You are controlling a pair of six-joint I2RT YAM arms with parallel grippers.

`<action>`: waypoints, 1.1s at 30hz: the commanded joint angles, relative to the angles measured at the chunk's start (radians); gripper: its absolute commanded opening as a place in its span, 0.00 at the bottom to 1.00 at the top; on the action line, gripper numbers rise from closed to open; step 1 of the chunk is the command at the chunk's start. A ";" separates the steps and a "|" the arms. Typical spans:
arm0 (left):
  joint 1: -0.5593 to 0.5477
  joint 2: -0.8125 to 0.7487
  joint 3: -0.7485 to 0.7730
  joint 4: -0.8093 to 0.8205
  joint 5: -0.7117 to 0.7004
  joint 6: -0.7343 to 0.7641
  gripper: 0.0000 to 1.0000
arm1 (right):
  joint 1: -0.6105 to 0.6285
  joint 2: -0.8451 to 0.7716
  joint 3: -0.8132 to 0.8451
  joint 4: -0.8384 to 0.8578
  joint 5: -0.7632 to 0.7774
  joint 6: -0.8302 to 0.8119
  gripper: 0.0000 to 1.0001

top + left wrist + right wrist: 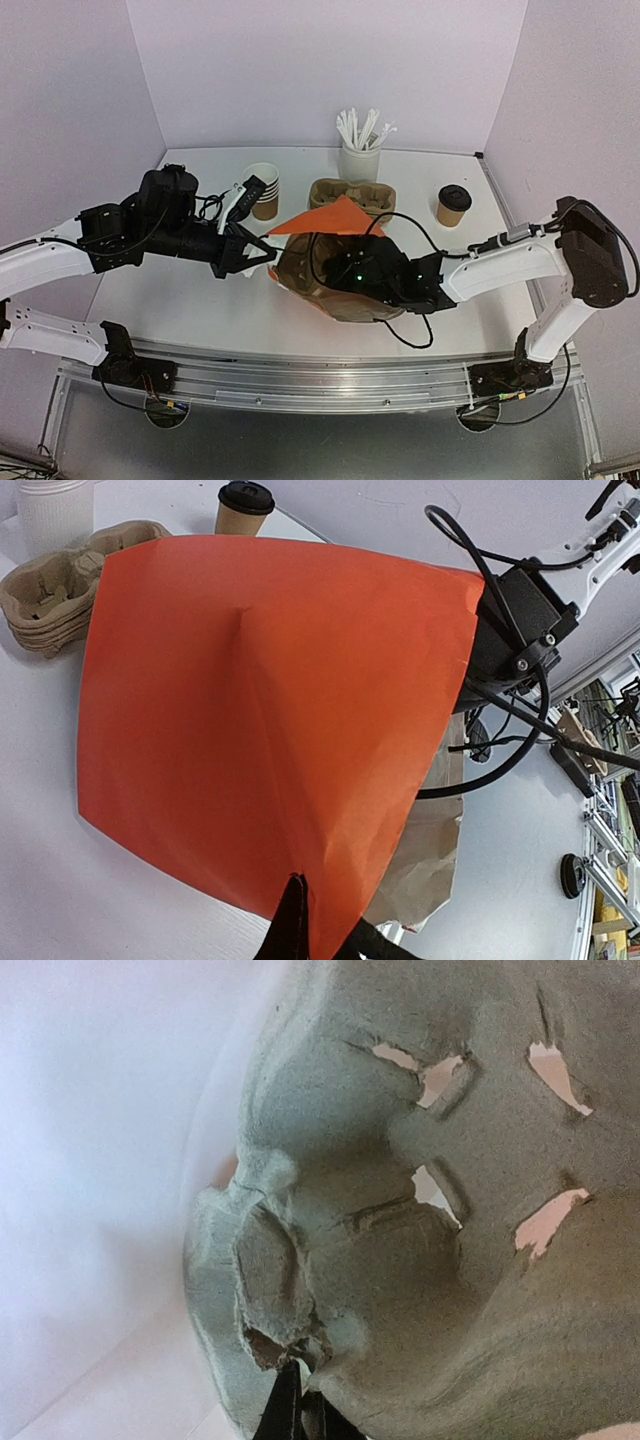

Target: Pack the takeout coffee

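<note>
Pulp tray [400, 1260] pinched by right gripper [297, 1400] is shown only wrist-side. Orange bag [260, 710], hiding it overhead, is clamped by left gripper [310, 915].

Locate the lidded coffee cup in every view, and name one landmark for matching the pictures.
Top external: lidded coffee cup at back right, right of the pulp carrier stack.
Left wrist: the cup at the top edge, behind the orange paper.
Right wrist: absent; a pulp carrier fills it.
Landmark: pulp carrier stack, top and left wrist only.
</note>
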 commanded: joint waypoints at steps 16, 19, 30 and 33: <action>0.032 -0.005 -0.037 -0.049 0.011 -0.022 0.00 | -0.014 0.208 0.189 -0.147 0.102 0.042 0.49; 0.033 -0.009 -0.039 -0.052 0.011 -0.022 0.00 | -0.014 0.211 0.226 -0.267 0.137 0.098 0.50; 0.034 -0.010 -0.037 -0.043 0.009 -0.018 0.00 | -0.013 0.259 0.483 -0.836 0.200 0.164 0.54; 0.037 -0.012 -0.034 -0.047 0.004 -0.016 0.00 | -0.012 0.260 0.509 -0.891 0.171 0.170 0.54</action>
